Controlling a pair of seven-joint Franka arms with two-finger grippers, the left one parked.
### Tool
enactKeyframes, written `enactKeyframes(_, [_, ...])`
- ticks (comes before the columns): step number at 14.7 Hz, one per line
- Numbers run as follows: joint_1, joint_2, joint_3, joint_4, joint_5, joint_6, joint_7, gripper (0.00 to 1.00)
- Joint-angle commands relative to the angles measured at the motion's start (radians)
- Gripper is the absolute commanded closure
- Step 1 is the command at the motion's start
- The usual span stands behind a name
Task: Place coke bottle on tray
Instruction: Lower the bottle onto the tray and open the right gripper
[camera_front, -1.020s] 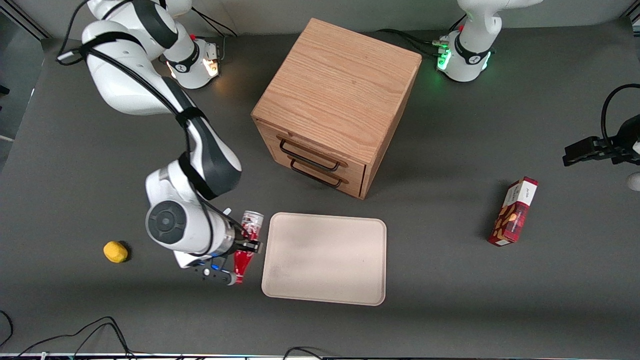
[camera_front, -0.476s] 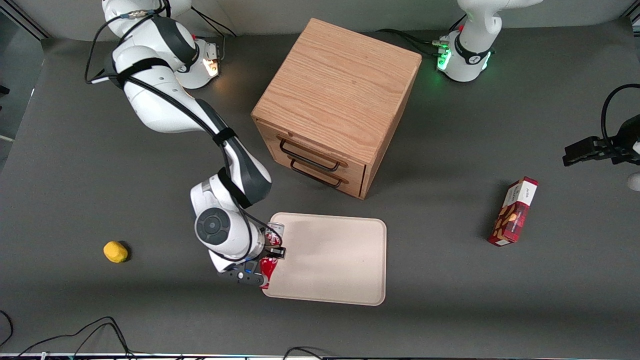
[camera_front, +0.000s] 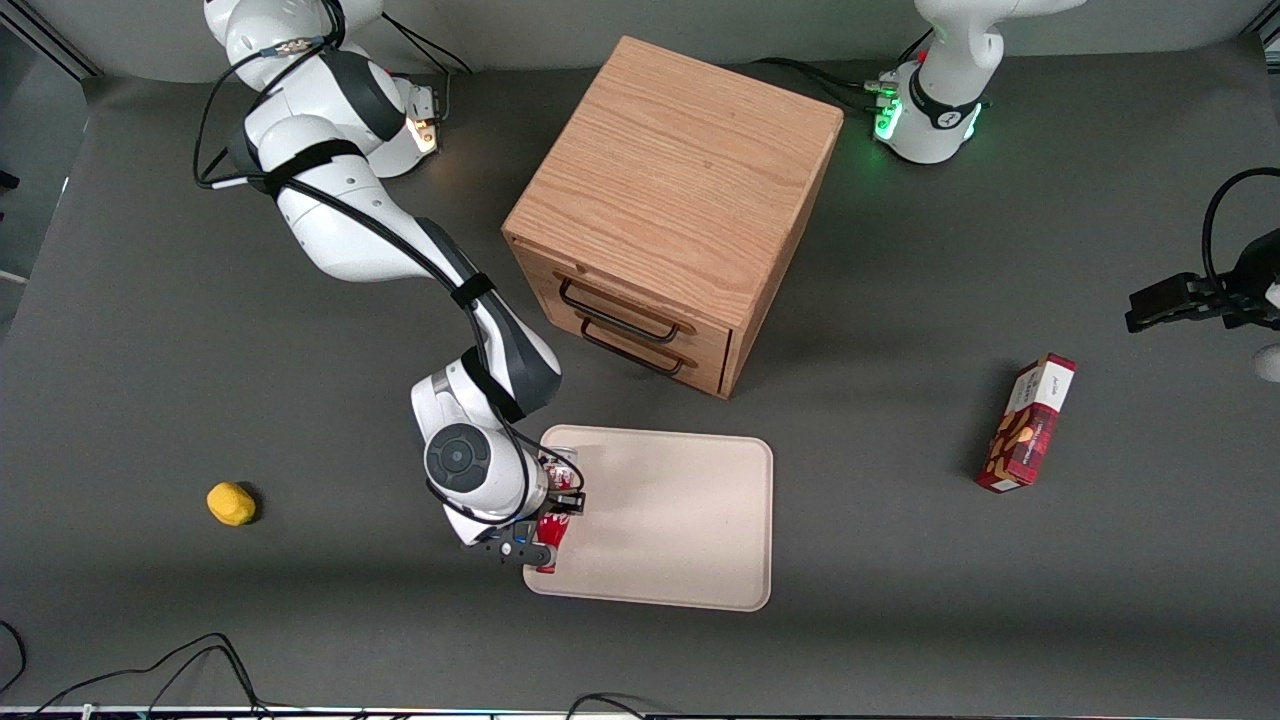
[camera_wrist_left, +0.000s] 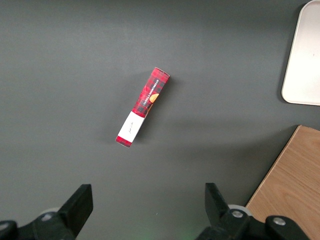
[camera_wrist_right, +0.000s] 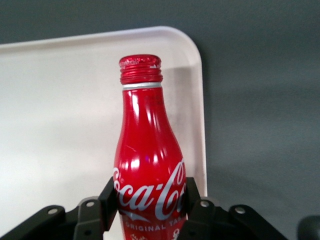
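The coke bottle (camera_front: 553, 520) is a slim red bottle with white script, and it also shows in the right wrist view (camera_wrist_right: 149, 170). My right gripper (camera_front: 552, 505) is shut on its body, a finger (camera_wrist_right: 192, 202) pressed on each side. It holds the bottle lying sideways over the tray's end nearest the working arm. The tray (camera_front: 670, 520) is a flat pale beige rectangle with a low rim, lying in front of the cabinet's drawers, and it also shows in the right wrist view (camera_wrist_right: 60, 110). The bottle's neck (camera_wrist_right: 141, 70) points toward the front camera over the tray's corner.
A wooden drawer cabinet (camera_front: 670, 200) stands just farther from the camera than the tray. A red snack box (camera_front: 1027, 423) lies toward the parked arm's end of the table. A small yellow object (camera_front: 231, 503) lies toward the working arm's end.
My gripper has carried the bottle sideways from the bare table beside the tray to over the tray's near end. The tray has not moved.
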Motion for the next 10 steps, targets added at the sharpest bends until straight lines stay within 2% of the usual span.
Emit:
enactKeyframes(1, [0.017,0.021,-0.017,0.041,-0.013,0.006,-0.02,0.67])
enactKeyframes(4, [0.017,0.028,-0.022,0.038,-0.025,0.006,-0.043,0.63])
enactKeyframes(5, [0.017,0.028,-0.022,0.032,-0.025,0.006,-0.043,0.56])
enactKeyframes(6, [0.017,0.028,-0.022,0.031,-0.027,0.006,-0.043,0.17])
enactKeyframes(7, [0.017,0.028,-0.022,0.031,-0.027,0.006,-0.043,0.0])
enactKeyframes(10, [0.011,0.027,-0.022,0.031,-0.025,0.006,-0.044,0.0])
